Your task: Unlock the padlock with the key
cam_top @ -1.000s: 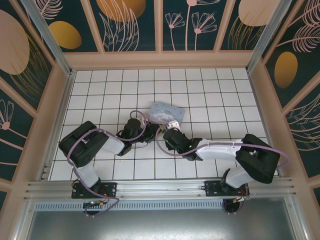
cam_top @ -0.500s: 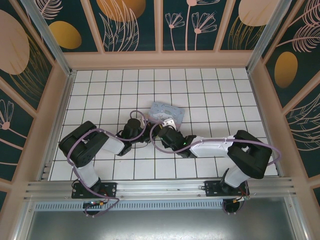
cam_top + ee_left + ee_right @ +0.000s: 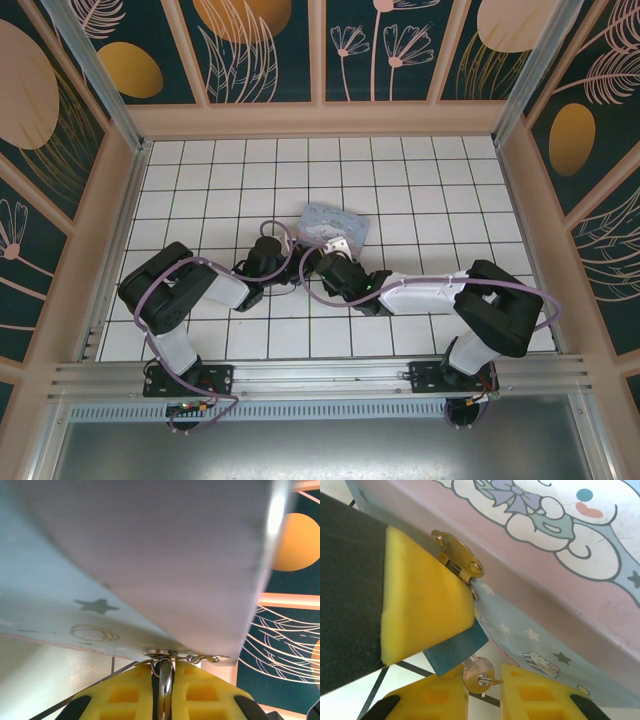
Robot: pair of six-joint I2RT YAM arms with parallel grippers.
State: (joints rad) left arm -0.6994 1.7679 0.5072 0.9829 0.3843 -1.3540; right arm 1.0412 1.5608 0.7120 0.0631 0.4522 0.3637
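One second on, right end effector [image 3: 485, 686] has slid in straddling key [image 3: 479, 676], grip unclear; left end effector [image 3: 164, 680] clamps padlock [image 3: 455, 651].

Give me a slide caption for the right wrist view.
The right tool flanks the key below the teal padlock, which the left tool holds beside the tin.

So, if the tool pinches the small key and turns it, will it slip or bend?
The key looks thin, smooth metal, so it may slip between the right tool's soft yellow pads. It is short and metal, so probably stiff enough to turn. The padlock seems hooked on the tin's hasp, so it could swing unless the left tool steadies it.
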